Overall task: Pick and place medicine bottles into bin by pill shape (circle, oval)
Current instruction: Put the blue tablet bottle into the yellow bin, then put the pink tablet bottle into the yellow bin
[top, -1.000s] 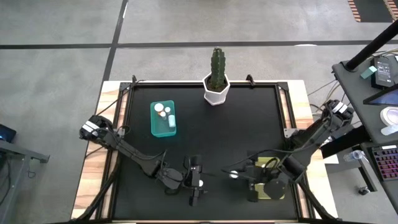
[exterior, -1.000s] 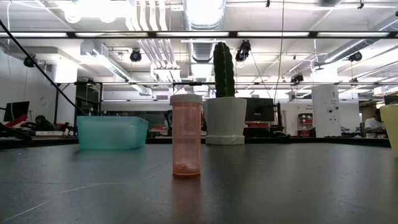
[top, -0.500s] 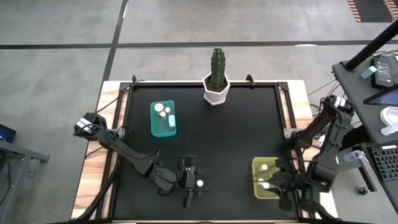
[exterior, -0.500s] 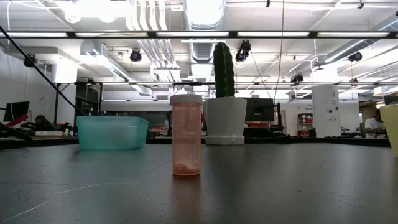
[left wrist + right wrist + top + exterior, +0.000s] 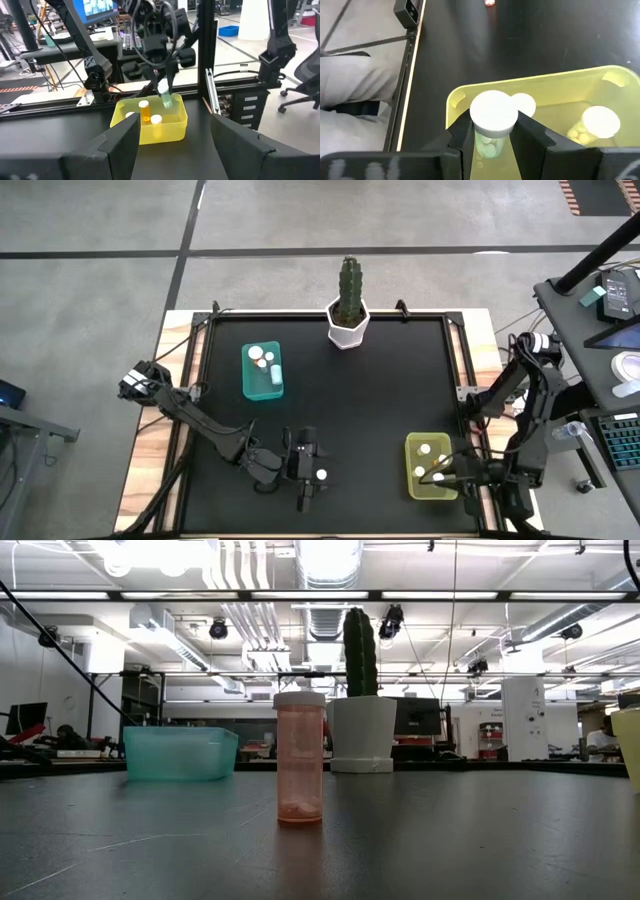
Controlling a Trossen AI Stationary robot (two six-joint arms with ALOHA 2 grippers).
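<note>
black table | right tool grips bottle | left tool open

Yellow bin getting cut off by low view's edge; pill shapes in my held bottle staying too blurred to tell.

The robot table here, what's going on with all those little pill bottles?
The robot is sorting medicine bottles into two bins. The right gripper is closed on a white-capped bottle and holds it over the yellow bin near the table's front right corner, where three bottles already sit. The left gripper is open at the front middle of the table, right by a lone orange bottle standing there. The teal bin at the back left holds a few bottles too.
</note>
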